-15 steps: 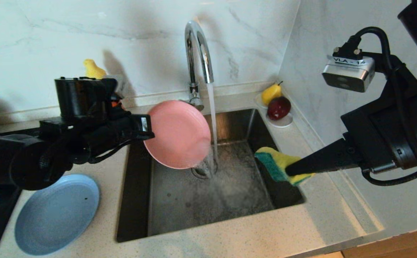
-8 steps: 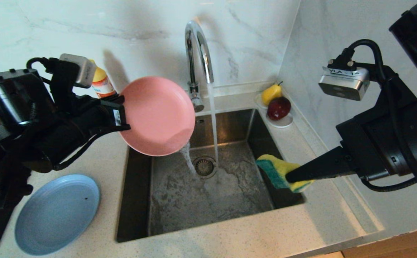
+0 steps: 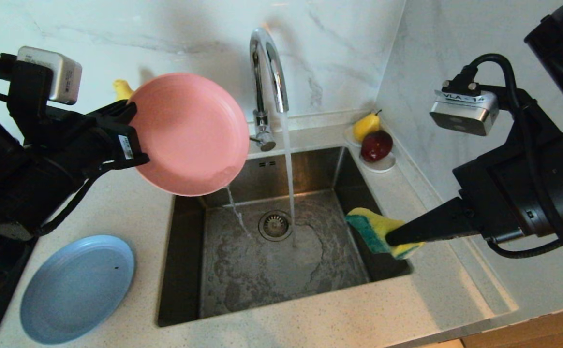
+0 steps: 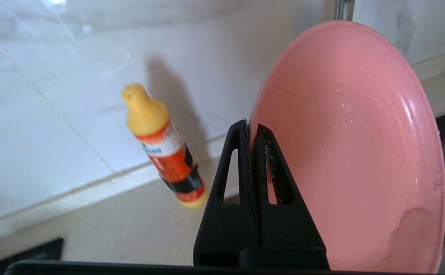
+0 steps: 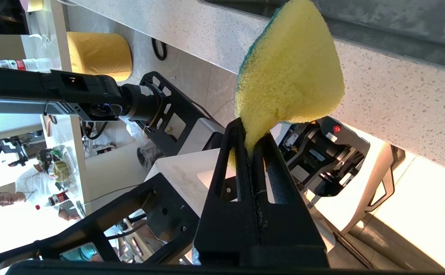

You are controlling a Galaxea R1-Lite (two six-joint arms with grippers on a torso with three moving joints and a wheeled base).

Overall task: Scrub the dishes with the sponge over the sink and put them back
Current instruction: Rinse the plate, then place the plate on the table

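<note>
The left end effector [image 3: 129, 133] is closed tightly on the rim of the pink plate [image 3: 187, 133] and has lifted it up and to the left, away from the running water. A second ago the plate was low over the sink [image 3: 281, 270], with its edge in the stream from the tap [image 3: 267, 72]. Now it is tilted above the far left corner of the sink, and a thin line of water drips from its low edge into the basin. I think the rinsing of this plate is finished and the plate will next go back on the worktop [image 3: 131, 203].

The right end effector [image 3: 392, 238] has not moved. It is shut on the yellow and green sponge [image 3: 376, 231] and holds it over the right edge of the sink.

The blue plate [image 3: 76, 287] lies flat on the worktop at the near left. Only a bit of the bowl is seen here, so some dishes probably wait for scrubbing.
</note>
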